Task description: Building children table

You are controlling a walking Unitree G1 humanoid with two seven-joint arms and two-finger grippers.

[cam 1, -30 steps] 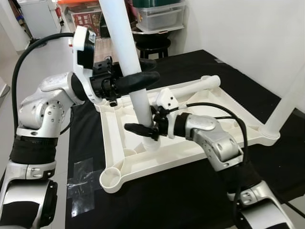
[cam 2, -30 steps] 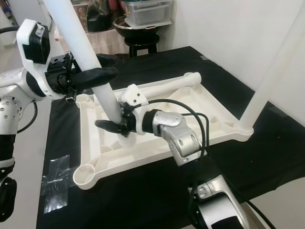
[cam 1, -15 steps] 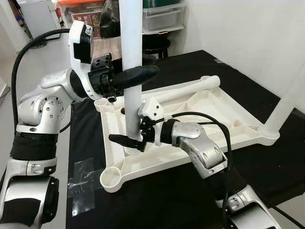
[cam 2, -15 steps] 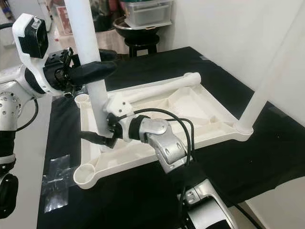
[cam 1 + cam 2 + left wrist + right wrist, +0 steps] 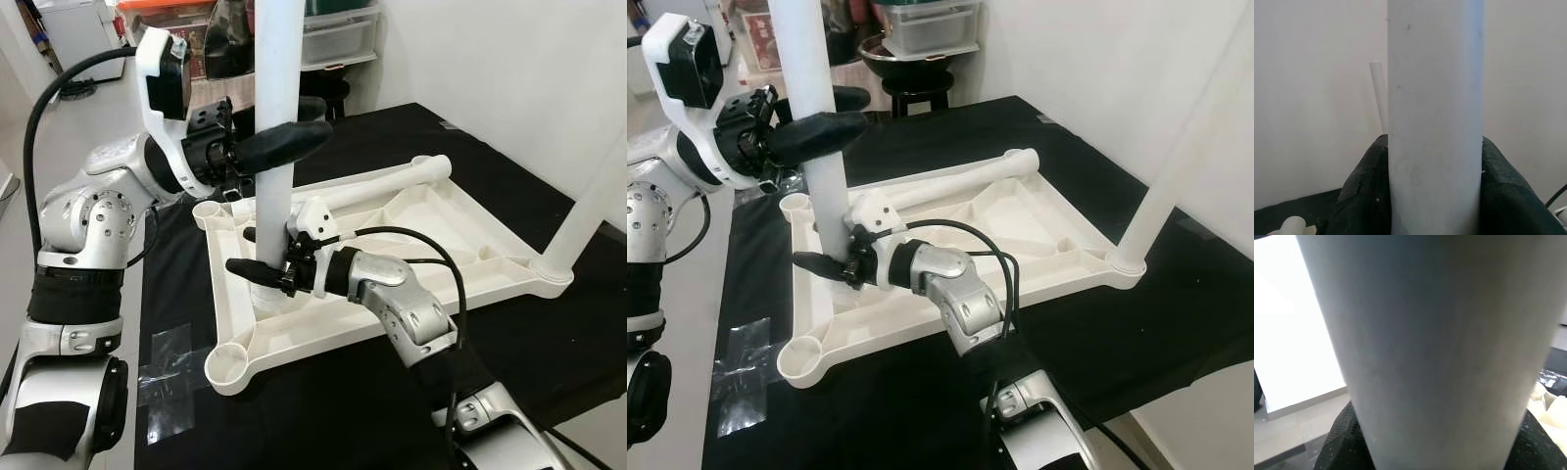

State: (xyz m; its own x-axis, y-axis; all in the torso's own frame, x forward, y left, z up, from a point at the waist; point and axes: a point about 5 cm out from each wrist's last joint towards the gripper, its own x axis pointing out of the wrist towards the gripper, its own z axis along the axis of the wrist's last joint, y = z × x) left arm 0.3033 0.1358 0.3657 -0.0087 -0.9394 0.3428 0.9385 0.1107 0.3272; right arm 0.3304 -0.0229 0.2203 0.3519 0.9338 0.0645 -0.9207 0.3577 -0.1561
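The white children's table top (image 5: 431, 225) lies upside down on a black cloth. I hold a white leg tube (image 5: 274, 88) upright over its left rail, between the two left corner sockets. My left gripper (image 5: 312, 119) is shut on the tube at mid height; its fingers (image 5: 1361, 196) flank the leg (image 5: 1435, 122). My right gripper (image 5: 245, 251) is shut on the tube just above its foot, fingers (image 5: 1347, 445) hugging the leg (image 5: 1440, 333). A second leg (image 5: 588, 206) stands in the right corner socket. A third leg (image 5: 382, 181) lies along the far rim.
The front left socket (image 5: 227, 364) and far left socket (image 5: 208, 211) are open cups. Clear tape (image 5: 167, 377) sticks to the black cloth (image 5: 372, 411). A dark stool (image 5: 323, 88) and storage boxes (image 5: 338, 34) stand behind; a white wall runs along the right.
The tube went from tilted to upright. Its foot and my right gripper slid left, from inside the tray to the left rail. The left gripper kept its hold.
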